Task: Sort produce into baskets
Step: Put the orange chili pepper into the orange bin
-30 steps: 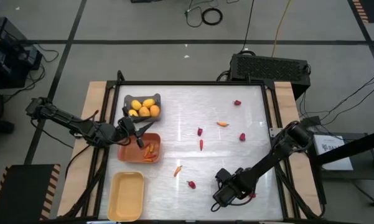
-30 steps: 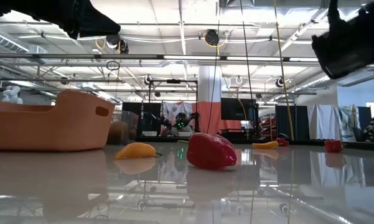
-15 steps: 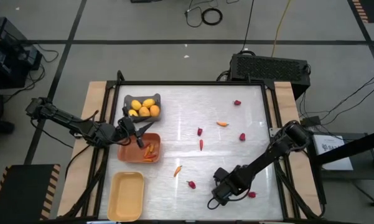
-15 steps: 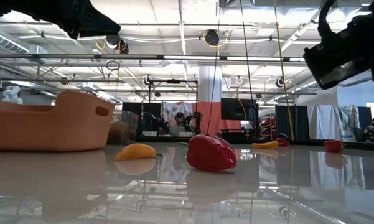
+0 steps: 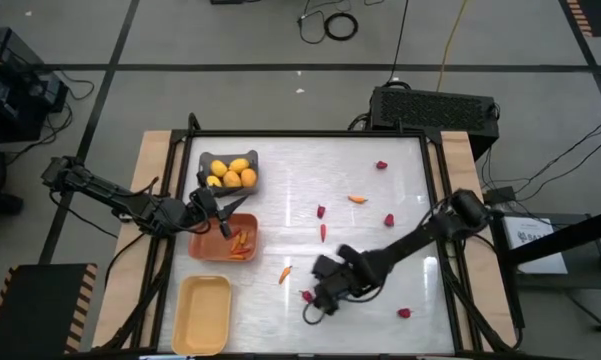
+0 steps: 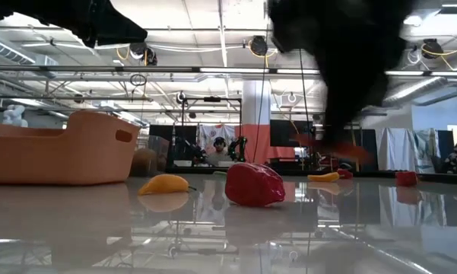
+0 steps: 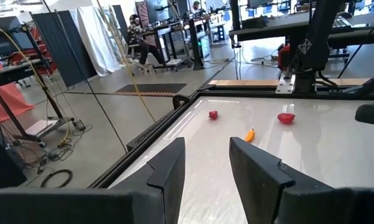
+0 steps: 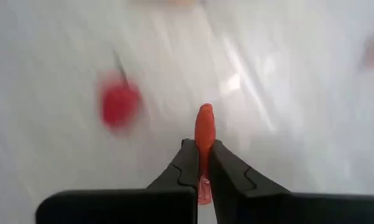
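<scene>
**Right end effector pinches a small orange-red piece above the tabletop**

The right end effector (image 5: 315, 303) is pressed together on a thin orange-red piece (image 8: 203, 134), which sticks out past the fingertips (image 8: 188, 163) in the right wrist view. In the high view this end effector sits over the near middle of the tabletop (image 5: 380, 215), just beside a red strawberry-like piece (image 5: 307, 296). The same red piece shows blurred in the right wrist view (image 8: 119, 104).

The left end effector (image 5: 220, 212) hangs over the gap between the grey basket (image 5: 229, 172) and the orange basket (image 5: 225, 238), at the left side of the tabletop. Its fingers (image 7: 168, 171) stand partly spread with nothing between them.

The grey basket holds several yellow-orange lemon-like fruits (image 5: 232, 174). The orange basket holds a few little peppers (image 5: 243, 243). The pale yellow basket (image 5: 203, 314) lies nearest the front edge, apart from the other two.

Loose on the tabletop: one orange pepper near the orange basket, another orange pepper farther back, and red pieces scattered at the back right (image 5: 381, 165), the right (image 5: 389, 220), the middle (image 5: 321, 211) and the front right (image 5: 404, 313). A slim red piece (image 5: 323, 233) lies just below the middle one.

In the low view, the red piece (image 6: 255, 185) and a yellow-orange pepper lie to the right of the orange basket (image 6: 61, 148).
</scene>
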Available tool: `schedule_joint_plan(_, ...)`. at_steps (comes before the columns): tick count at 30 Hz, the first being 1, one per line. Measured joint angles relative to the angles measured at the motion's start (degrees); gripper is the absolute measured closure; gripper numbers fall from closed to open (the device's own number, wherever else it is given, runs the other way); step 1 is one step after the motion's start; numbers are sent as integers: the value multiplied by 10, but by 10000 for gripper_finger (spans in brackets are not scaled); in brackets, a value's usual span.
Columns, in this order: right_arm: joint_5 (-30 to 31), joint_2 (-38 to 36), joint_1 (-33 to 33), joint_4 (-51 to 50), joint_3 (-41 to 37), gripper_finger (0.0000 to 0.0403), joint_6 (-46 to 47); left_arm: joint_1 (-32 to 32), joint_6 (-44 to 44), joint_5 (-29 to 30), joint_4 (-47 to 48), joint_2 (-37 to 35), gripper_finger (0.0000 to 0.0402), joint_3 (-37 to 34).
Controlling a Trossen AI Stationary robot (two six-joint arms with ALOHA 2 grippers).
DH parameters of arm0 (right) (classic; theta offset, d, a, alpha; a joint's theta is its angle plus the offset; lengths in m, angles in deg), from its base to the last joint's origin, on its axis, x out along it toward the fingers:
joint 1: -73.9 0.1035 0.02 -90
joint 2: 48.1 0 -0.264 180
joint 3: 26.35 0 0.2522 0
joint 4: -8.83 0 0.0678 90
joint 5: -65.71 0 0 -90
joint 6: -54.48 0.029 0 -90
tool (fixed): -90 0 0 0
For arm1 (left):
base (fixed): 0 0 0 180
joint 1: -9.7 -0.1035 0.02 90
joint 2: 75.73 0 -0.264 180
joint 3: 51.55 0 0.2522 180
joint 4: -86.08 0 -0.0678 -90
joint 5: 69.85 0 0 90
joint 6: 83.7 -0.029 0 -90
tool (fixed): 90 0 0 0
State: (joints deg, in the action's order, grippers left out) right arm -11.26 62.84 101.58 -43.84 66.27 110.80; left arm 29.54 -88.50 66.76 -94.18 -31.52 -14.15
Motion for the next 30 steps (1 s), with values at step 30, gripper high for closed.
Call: schedule_joint_plan(30,60,106,-200,673,20,390,-440,-8,-17,1,0,0,267,0)
